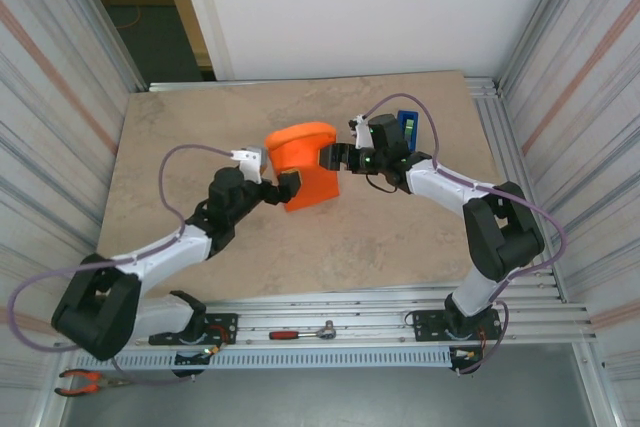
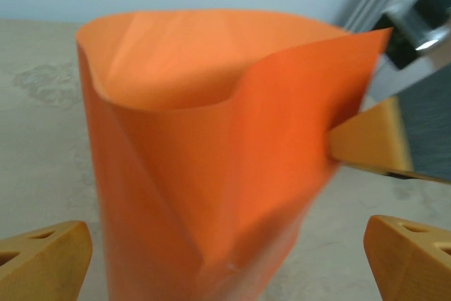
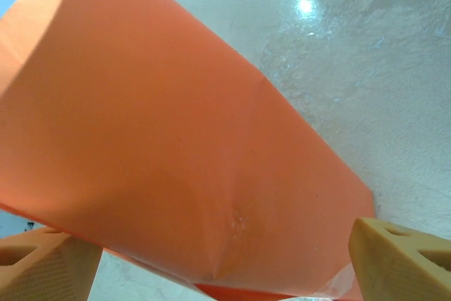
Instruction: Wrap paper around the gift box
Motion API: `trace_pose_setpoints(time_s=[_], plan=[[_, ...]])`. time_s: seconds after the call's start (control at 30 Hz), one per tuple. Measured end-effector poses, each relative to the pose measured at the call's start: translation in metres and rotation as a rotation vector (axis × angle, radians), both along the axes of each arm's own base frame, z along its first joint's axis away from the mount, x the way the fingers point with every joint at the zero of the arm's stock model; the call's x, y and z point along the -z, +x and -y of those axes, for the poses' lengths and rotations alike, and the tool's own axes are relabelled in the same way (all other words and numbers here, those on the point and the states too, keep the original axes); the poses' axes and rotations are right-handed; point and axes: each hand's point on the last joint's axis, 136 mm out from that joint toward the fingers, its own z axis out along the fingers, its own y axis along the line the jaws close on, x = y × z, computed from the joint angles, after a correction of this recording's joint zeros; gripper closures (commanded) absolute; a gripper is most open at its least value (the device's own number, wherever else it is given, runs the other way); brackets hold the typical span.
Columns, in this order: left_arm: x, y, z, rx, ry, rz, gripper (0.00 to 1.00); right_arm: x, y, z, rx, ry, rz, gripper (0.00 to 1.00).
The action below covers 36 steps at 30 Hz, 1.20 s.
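Workshop robot cell, corrugated walls, aluminium rails

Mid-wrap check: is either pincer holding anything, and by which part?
Left pincer: open, holding nothing, the paper between its fingers. Right pincer: jaws wide astride the paper's side edge, one finger touching it; a grip cannot be told.

No writing, label, brand, number or sign can be read in any of the views. The orange paper at the centre of the frame is plain on every face that shows. The blue spirit level, at the upper right of the desk, is too small to make out any lettering.
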Motion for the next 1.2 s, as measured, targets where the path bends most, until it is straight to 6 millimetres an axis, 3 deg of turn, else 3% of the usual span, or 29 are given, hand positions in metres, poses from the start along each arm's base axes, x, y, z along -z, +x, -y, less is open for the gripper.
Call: trace_pose_setpoints(time_s=[0.1,0.33,0.47,0.7,0.97,1.2], plan=[[0.005,0.017,0.004,-0.028,0.025,-0.007,0.01,-0.001,-0.001,-0.002,-0.009,0.01,0.004,0.13],[-0.013,0.043,0.015,-0.04,0.007,0.047,0.01,0.002,0.0,-0.003,-0.013,0.019,-0.001,0.14],[-0.009,0.047,0.014,-0.048,0.011,0.041,0.08,0.001,-0.001,-0.005,-0.023,0.028,0.0,0.15],[0.006,0.057,0.007,-0.073,0.04,0.019,0.33,0.001,-0.001,-0.005,-0.025,0.028,0.0,0.12],[0.007,0.056,0.008,-0.046,0.037,0.017,0.4,-0.015,0.019,-0.012,-0.003,0.029,0.045,0.12],[0.01,0.049,0.01,-0.024,0.031,0.015,0.42,0.013,0.021,-0.021,0.017,-0.033,0.031,0.18]])
